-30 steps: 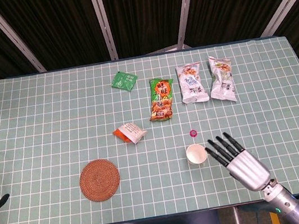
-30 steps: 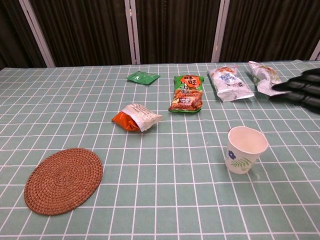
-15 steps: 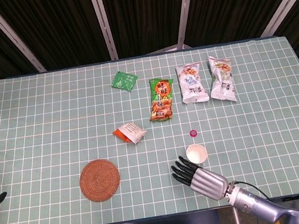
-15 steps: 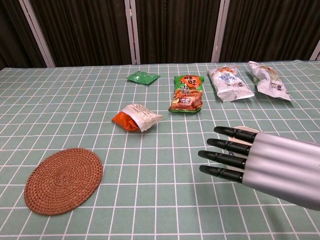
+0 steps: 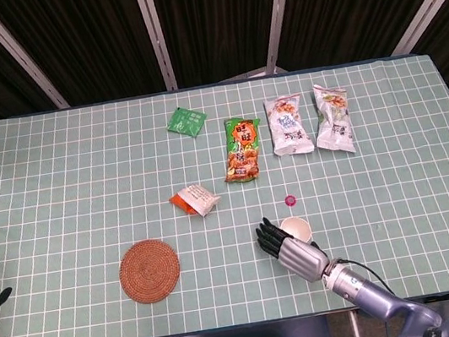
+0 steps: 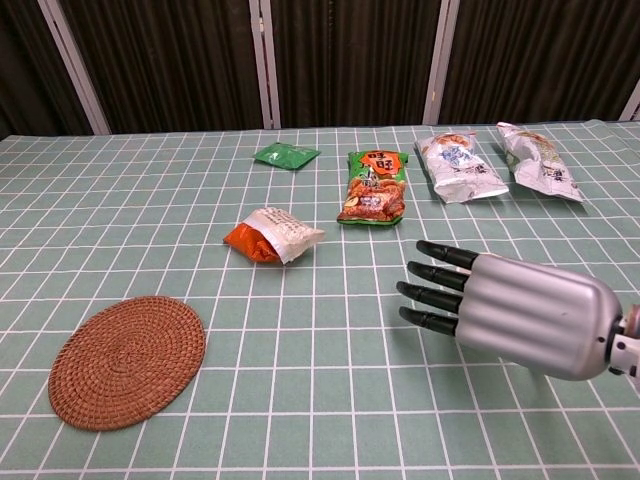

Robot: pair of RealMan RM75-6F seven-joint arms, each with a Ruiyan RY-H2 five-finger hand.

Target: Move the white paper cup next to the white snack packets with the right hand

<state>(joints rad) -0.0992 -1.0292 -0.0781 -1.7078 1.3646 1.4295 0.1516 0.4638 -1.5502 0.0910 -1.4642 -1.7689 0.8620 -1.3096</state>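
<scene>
From the head camera, the white paper cup (image 5: 295, 227) stands upright on the checked table (image 5: 81, 182) near its front edge, well apart from the 2 white snack packets (image 5: 309, 122) at the back, and the right hand (image 5: 290, 247) lies just beside its front-left with dark fingers (image 5: 267, 235) stretched out and apart, grasping nothing; whether it touches the cup cannot be told. From the chest camera, the right hand (image 6: 510, 306) hides the cup entirely, fingers (image 6: 438, 273) extended leftward, with the packets (image 6: 495, 160) far behind.
</scene>
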